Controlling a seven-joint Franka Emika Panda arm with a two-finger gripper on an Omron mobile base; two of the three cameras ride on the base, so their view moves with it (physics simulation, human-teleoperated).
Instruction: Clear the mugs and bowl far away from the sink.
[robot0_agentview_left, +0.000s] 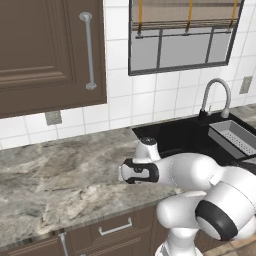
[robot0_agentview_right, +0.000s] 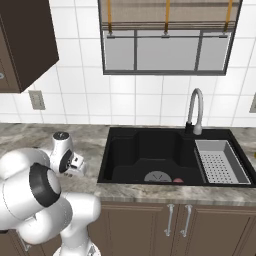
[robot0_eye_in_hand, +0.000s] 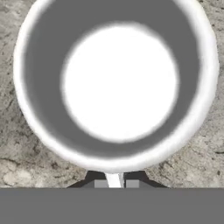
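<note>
White mug (robot0_eye_in_hand: 119, 83) over marble counter (robot0_eye_in_hand: 192, 148)

The arm (robot0_agentview_left: 200, 185) is hiding the gripper and the counter (robot0_agentview_left: 60, 175) beneath it. In the hand view, the white mug (robot0_eye_in_hand: 118, 83) is covering most of the fingertips (robot0_eye_in_hand: 114, 179), its rim running off the top edge. A small red thing (robot0_agentview_right: 178, 180) in the sink (robot0_agentview_right: 150, 155) is showing too little to identify.

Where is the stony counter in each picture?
Left base view: the counter lies across the left and middle, left of the sink.
Right base view: the counter is at the left and along the front of the sink.
Hand view: the counter is at the corners, around the white mug.
Shared landmark: the black sink, in both base views.
</note>
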